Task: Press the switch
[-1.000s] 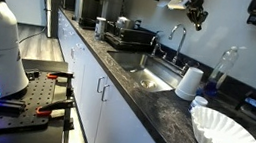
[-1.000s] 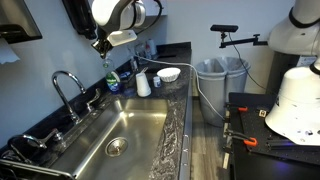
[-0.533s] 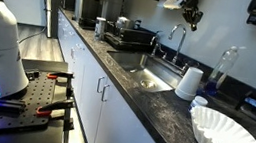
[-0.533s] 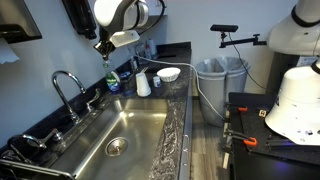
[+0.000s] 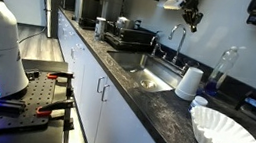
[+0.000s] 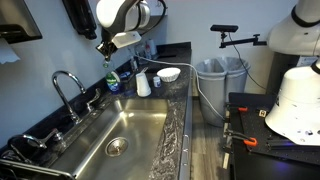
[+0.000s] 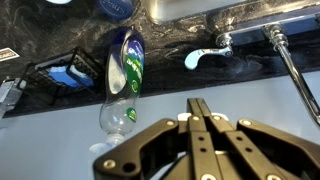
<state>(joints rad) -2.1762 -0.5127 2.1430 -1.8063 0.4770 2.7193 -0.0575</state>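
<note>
Wrist view showed the gripper (image 7: 200,110) nearest, its two fingers brought together into one blunt tip with nothing between them, a pose that suited poking rather than grasping. Just beyond that tip stood a clear plastic bottle (image 7: 124,75) with a green label, on the dark speckled countertop (image 7: 250,85). A blue sponge (image 7: 70,72) lay off to one side of the bottle. Farther on came the chrome faucet (image 7: 292,55) and, at the far edge, the rim of the steel sink (image 7: 230,10). In an exterior view a stack of white coffee filters (image 5: 225,134) lay closest, then a white paper cup (image 5: 189,83). Beyond the basin the closed claw hung high over the counter, close to the wall and well above everything on the worktop. In both exterior views it touched nothing. The switch itself could not be picked out in any view. It may have sat on the wall behind the sink, but that part was too dim and too small to tell. As a judgement, the task looked to be at the approach stage. The fingers were set for a press and the arm was raised near the wall, but no contact had been made. What remained was to bring the tip onto the switch, push it, and back away.
</note>
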